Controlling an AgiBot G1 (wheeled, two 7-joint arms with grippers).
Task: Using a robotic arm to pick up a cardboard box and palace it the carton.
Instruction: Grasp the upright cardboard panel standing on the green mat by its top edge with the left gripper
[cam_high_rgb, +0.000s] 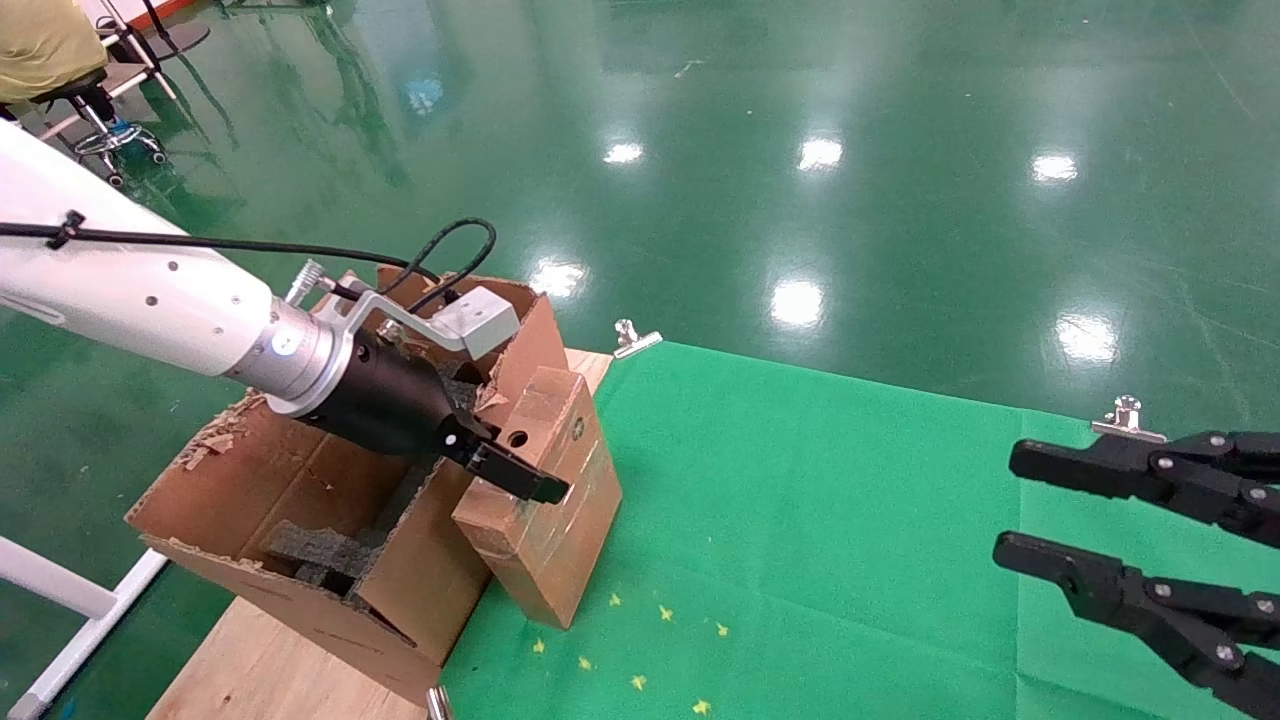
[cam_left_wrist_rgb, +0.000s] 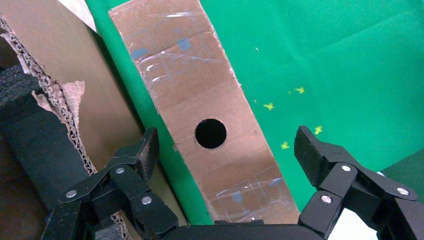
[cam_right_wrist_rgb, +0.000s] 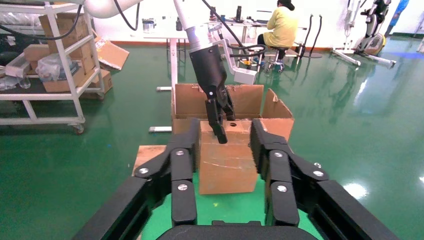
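The small taped cardboard box stands on its end on the green cloth, close against the carton. Its top end with the round hole shows in the left wrist view. My left gripper on the white arm hangs just over that top end. It is open, with one finger on the carton side and the other on the cloth side, neither touching the box. The carton's torn wall and black foam lie beside it. My right gripper is open and empty at the far right.
The green cloth is held by metal clips and carries yellow star marks. The carton sits on a wooden board. The right wrist view shows the box, the carton and a shelf rack behind.
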